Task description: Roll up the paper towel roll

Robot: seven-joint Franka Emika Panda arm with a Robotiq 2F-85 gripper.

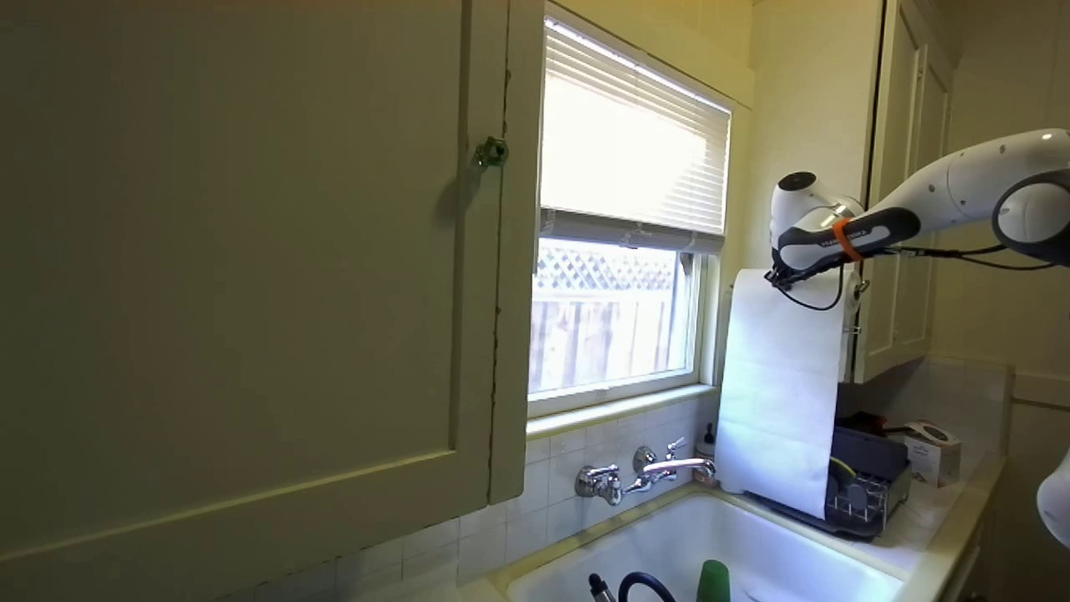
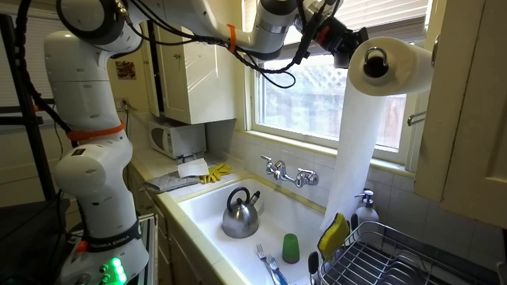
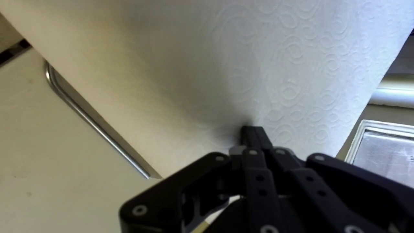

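- Low in the wrist view we see the gripper closed, holding nothing visible; overpressing could tear the embossed paper.
- Paper towel roll, a soft cylinder upper right in an exterior view: wrong-way turning could unreel more.
- Its long, limp sheet might, we judge, snag the wire rack.
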